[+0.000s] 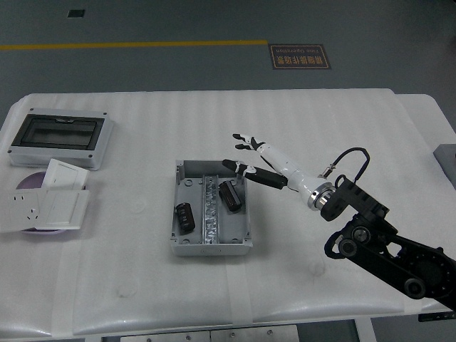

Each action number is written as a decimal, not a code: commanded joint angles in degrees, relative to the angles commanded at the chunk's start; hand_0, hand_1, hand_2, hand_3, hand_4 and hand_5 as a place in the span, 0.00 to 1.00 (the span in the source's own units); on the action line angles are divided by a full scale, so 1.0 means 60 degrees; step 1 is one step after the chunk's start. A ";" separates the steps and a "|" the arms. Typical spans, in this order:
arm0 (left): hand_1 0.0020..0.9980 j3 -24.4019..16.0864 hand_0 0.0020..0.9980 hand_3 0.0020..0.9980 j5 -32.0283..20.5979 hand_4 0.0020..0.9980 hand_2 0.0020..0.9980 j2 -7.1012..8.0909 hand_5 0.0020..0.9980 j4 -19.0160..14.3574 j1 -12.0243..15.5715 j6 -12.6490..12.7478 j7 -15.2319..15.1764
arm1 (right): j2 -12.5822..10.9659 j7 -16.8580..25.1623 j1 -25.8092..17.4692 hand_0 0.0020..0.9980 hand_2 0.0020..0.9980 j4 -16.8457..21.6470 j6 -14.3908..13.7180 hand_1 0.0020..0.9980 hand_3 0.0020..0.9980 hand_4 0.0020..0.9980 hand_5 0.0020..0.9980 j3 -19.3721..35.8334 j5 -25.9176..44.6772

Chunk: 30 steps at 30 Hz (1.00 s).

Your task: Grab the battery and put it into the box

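Note:
The grey open box (179,245) sits at the table's middle, with a metal rail along its centre. One black battery (187,217) lies in its left compartment and another black battery (229,195) lies in its right compartment. My right hand (241,151) hovers just beyond the box's far right corner. Its fingers are spread open and hold nothing. The thumb reaches over the box's rim, above the right battery but apart from it. The right arm (370,235) comes in from the lower right. The left arm is out of view.
A grey enclosure with a dark window lid (60,139) stands at the back left. White socket plates (46,203) lie on a purple disc at the left edge. A grey object (447,160) shows at the right edge, on the table.

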 joint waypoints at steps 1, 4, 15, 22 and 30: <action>0.66 0.0012 0.65 0.62 -0.0012 0.63 0.58 -0.0004 0.01 -0.0001 0.0000 0.0001 -0.0001 | -0.0085 0.0013 -0.0099 1.00 0.92 -0.0007 -0.0036 0.97 1.00 1.00 1.00 0.0246 -0.0038; 0.66 0.0053 0.65 0.62 -0.0058 0.63 0.58 -0.0011 0.01 0.0000 -0.0023 0.0012 -0.0008 | -0.0298 0.0042 -0.0369 1.00 0.92 -0.0041 -0.0120 0.97 1.00 1.00 1.00 0.0948 -0.0131; 0.66 0.0171 0.65 0.62 -0.0139 0.63 0.58 0.0101 0.01 0.0002 -0.0270 0.0035 -0.0040 | -0.0651 0.0216 -0.1457 1.00 0.87 -0.0171 -0.0565 0.92 0.96 1.00 0.99 0.3341 -0.0267; 0.66 0.0114 0.65 0.62 -0.0012 0.63 0.58 0.0197 0.01 0.0002 -0.0452 0.0009 -0.0039 | -0.0681 0.0388 -0.1803 1.00 0.84 -0.0171 -0.0884 0.90 0.94 1.00 0.93 0.3967 -0.0373; 0.66 0.0030 0.65 0.62 0.0159 0.63 0.58 0.0304 0.01 0.0000 -0.0579 -0.0045 -0.0025 | -0.0585 0.0523 -0.2476 1.00 0.83 -0.0206 -0.1220 0.87 0.91 0.99 0.90 0.4684 -0.0418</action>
